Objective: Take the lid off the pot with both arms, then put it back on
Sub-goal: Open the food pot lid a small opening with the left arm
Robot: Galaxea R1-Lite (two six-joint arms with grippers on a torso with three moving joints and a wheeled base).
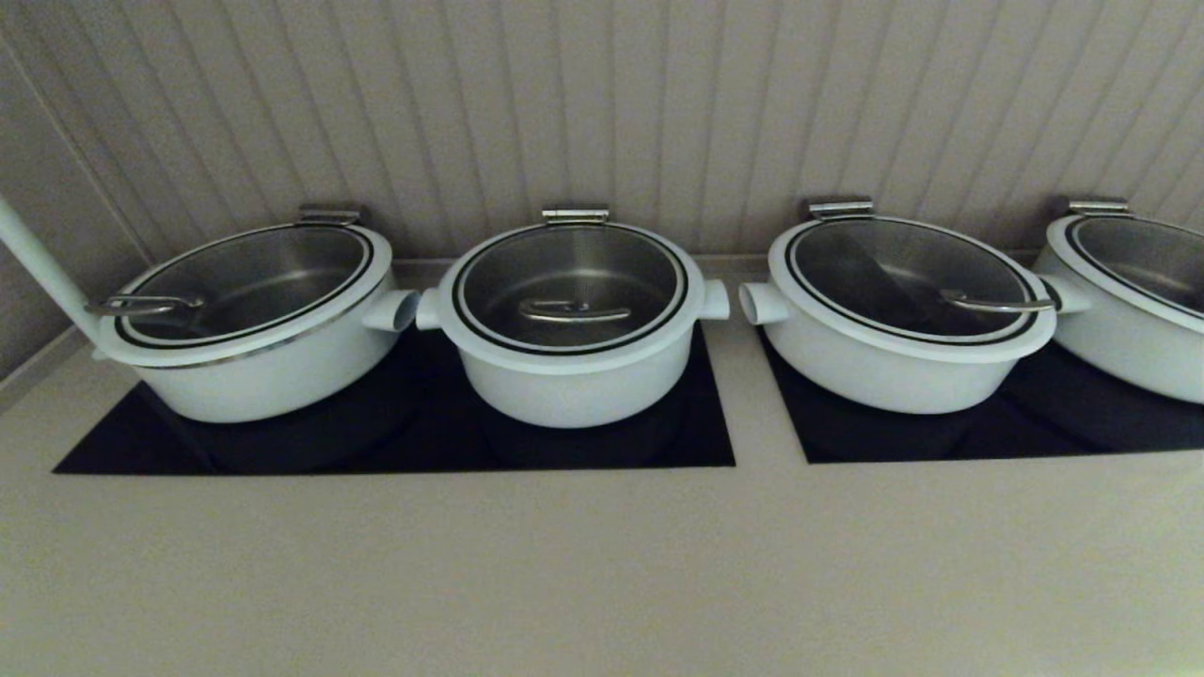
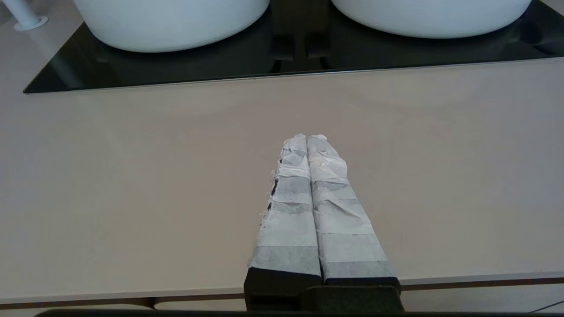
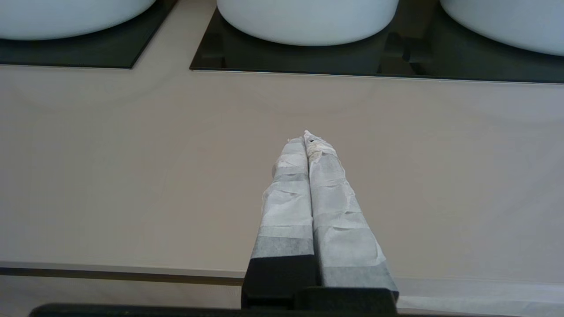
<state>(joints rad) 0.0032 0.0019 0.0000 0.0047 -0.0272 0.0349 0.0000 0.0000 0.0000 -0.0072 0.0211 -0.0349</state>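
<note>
No readable text, label, brand, number or sign showed in any view.
</note>
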